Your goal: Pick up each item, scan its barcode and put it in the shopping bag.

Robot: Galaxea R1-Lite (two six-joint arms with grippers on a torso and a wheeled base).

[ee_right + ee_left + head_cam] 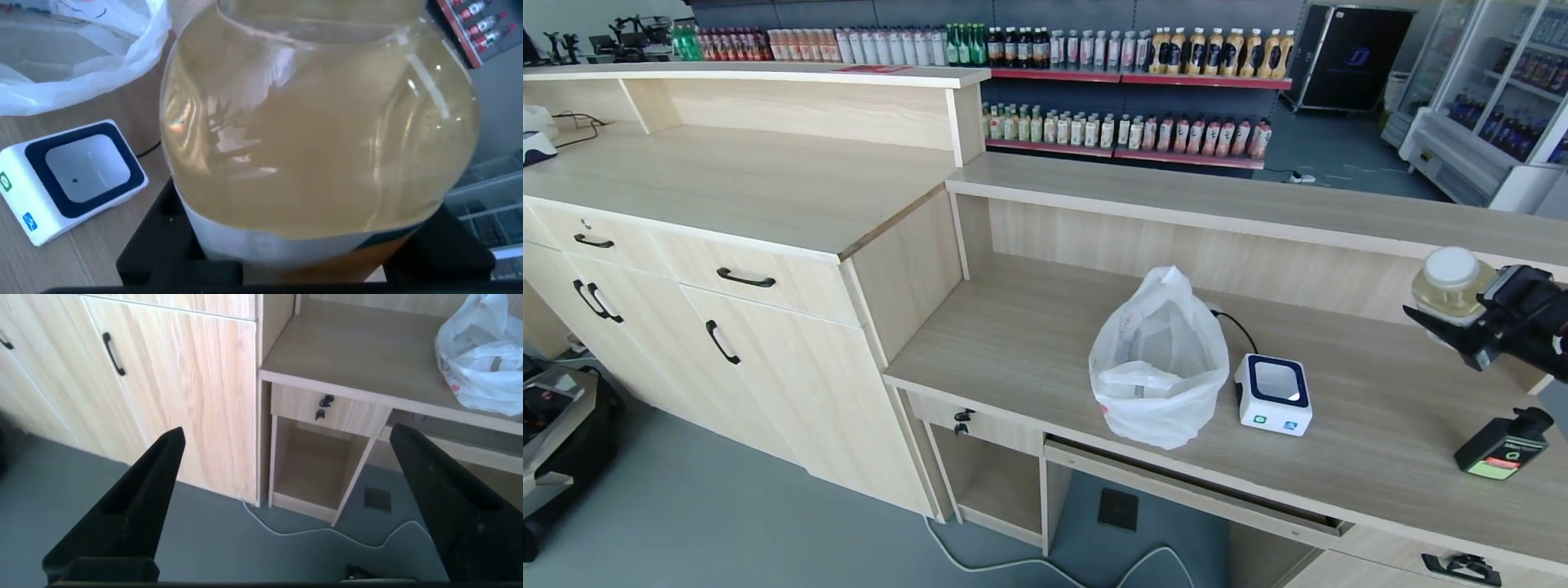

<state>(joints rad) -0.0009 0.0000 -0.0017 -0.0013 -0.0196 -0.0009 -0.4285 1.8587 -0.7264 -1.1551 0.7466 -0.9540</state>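
Jar (319,122) in right fingers (1443,329); head view adds its white cap (1452,265).

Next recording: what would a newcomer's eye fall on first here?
The right gripper holds a jar of pale yellow liquid with a white lid, raised above the right end of the counter. Mid-counter stands an open white shopping bag with the small white scanner close beside it. A dark bottle sits near the front edge at the right.
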